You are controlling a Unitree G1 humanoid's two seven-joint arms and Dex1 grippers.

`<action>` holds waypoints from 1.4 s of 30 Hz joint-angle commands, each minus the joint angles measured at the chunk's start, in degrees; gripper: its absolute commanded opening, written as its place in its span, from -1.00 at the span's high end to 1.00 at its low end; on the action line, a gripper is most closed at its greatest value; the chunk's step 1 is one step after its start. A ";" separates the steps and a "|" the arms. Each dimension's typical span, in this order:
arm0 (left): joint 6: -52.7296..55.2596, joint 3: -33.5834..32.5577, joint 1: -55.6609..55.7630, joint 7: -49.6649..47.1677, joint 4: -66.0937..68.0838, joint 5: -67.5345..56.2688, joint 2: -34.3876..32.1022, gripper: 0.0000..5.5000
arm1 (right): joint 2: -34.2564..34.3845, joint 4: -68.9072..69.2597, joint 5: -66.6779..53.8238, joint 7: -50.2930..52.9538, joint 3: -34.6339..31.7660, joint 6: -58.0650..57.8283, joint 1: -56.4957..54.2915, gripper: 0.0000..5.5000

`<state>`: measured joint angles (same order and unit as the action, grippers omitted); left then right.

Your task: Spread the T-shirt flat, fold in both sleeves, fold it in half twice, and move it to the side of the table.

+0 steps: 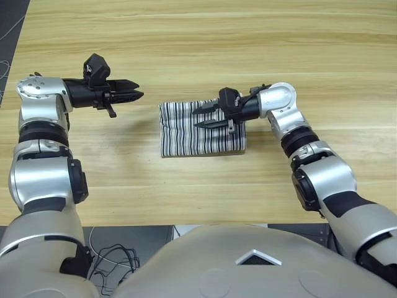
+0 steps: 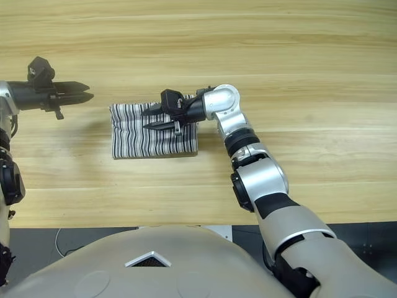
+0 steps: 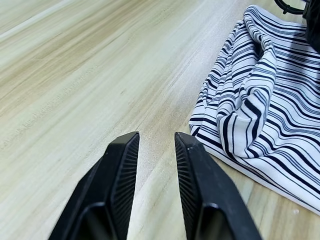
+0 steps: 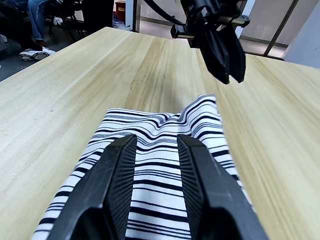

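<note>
The black-and-white striped T-shirt (image 1: 201, 131) lies folded into a small rectangle near the middle of the wooden table (image 1: 260, 43). My right gripper (image 1: 196, 118) hovers just over the shirt's middle, pointing left, open with nothing between its fingers (image 4: 120, 165). My left gripper (image 1: 140, 93) hangs above bare wood a short way left of the shirt's far left corner, pointing toward it, its fingers (image 3: 122, 160) slightly open and holding nothing. In the left wrist view the shirt's rumpled folded edge (image 3: 250, 105) lies to the right of the fingertips. The right wrist view has the left gripper (image 4: 225, 55) beyond the shirt.
Bare wood surrounds the shirt on all sides. The table's front edge (image 1: 186, 225) runs close to my body, with dark floor and cables (image 1: 111, 261) below it. The table's left edge (image 1: 13, 37) shows at the far left.
</note>
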<state>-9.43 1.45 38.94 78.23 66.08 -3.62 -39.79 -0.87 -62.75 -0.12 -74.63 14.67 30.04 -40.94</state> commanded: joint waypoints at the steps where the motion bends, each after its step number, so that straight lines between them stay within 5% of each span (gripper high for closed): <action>1: -0.52 -0.49 -0.56 0.54 -0.83 0.07 0.38 0.52 | 1.02 -4.29 2.16 4.50 -0.13 0.41 -2.25 0.46; 16: -1.59 -0.46 -1.56 0.27 -1.65 0.00 1.95 0.52 | -2.13 -13.52 12.12 22.65 0.95 -5.79 -5.08 0.46; 22: -2.62 -3.57 -2.88 0.67 -5.58 -4.57 5.29 0.52 | -17.36 -14.18 26.17 33.58 11.09 -5.54 -6.78 0.46; 27: -2.16 -11.06 5.49 -19.51 -3.82 -10.45 16.13 0.52 | -37.58 -15.29 24.04 38.94 6.73 -7.90 -3.82 0.46; 31: -4.86 -15.26 8.89 -42.41 3.44 -10.40 21.91 0.52 | -43.43 -15.30 23.38 47.25 3.57 -12.48 -1.84 0.46; 37: -13.82 -18.96 9.86 -66.55 7.51 -8.28 24.16 0.52 | -31.09 -10.80 12.67 77.12 -10.59 -4.07 -8.96 0.46; 40: -17.95 -15.46 9.12 -78.27 8.31 -1.77 23.55 0.52 | -23.28 -6.58 16.72 102.03 -10.64 6.56 -9.88 0.46; 42: -23.63 -12.28 7.14 -82.11 7.92 3.13 23.35 0.52 | -13.35 -8.00 18.22 103.38 -7.69 10.77 -8.63 0.46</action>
<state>-27.03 -14.84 47.38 1.55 73.83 -6.36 -16.21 -24.83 -70.32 15.71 23.80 4.43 35.73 -50.29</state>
